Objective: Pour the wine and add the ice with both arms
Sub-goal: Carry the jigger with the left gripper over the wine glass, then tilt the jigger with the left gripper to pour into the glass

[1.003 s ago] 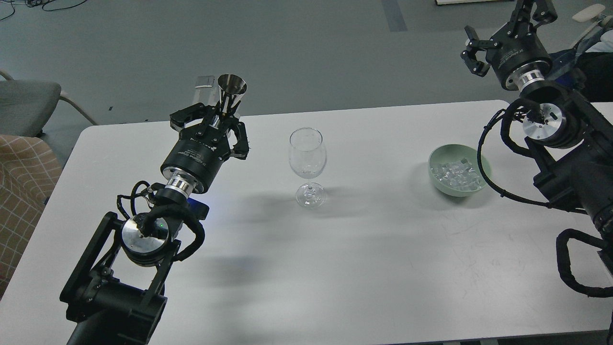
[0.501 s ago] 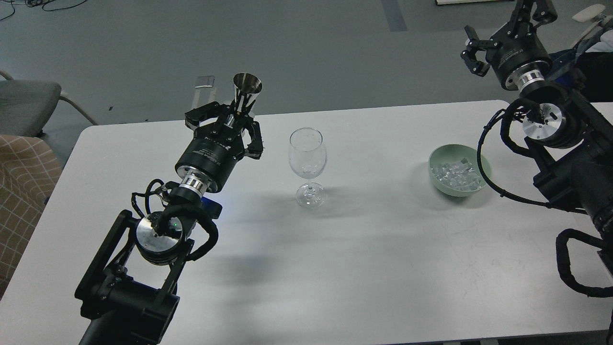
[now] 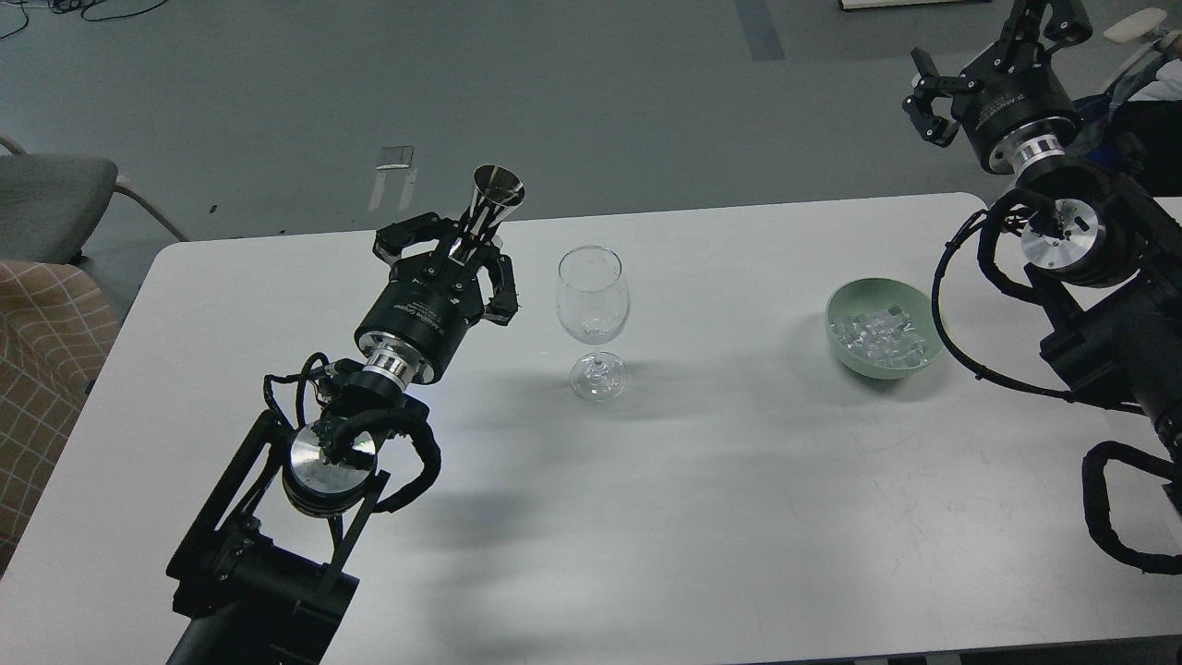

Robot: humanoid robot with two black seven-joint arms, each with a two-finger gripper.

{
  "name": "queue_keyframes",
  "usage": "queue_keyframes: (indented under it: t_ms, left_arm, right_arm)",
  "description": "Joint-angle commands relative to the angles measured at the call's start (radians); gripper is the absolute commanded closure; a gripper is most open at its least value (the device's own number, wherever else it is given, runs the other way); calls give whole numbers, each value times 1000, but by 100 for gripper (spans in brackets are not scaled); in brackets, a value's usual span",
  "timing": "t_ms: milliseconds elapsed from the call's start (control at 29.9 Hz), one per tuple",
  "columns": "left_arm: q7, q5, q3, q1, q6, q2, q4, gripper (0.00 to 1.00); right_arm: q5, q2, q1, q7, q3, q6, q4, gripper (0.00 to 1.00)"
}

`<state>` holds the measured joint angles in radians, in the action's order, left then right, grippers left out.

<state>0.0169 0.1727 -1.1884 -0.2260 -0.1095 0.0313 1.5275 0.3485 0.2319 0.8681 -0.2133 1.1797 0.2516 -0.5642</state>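
Note:
My left gripper (image 3: 466, 245) is shut on a small steel cone-shaped measuring cup (image 3: 496, 194) and holds it tilted to the right above the table, just left of the clear stemmed wine glass (image 3: 593, 319). The wine inside the cup is hidden from view. The glass stands upright near the table's middle and looks empty. The ice (image 3: 879, 336) is a heap of clear cubes in a pale green bowl (image 3: 928, 319) at the right. My right gripper (image 3: 993, 42) is open and empty, raised beyond the table's far right corner, above and behind the bowl.
The white table (image 3: 646, 517) carries only the glass and bowl. A grey chair (image 3: 51, 189) and a checked cushion (image 3: 42, 342) stand at the left edge. Grey floor lies beyond the table's far edge.
My left gripper has moved right with the steel cup, closer to the glass. My right gripper has shifted slightly right. Glass and bowl have not moved.

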Motion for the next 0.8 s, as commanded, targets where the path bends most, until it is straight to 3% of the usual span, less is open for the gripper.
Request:
queue_keyframes:
  t_ms: [0, 769]
  left_arm:
    - [0, 7, 9, -6, -1, -1, 2, 100]
    - [5, 208, 69, -21, 1, 1, -30, 100]
  right_arm:
    - [0, 0, 0, 0, 0, 0, -2, 0]
    - [0, 1, -1, 0, 0, 0, -3, 0]
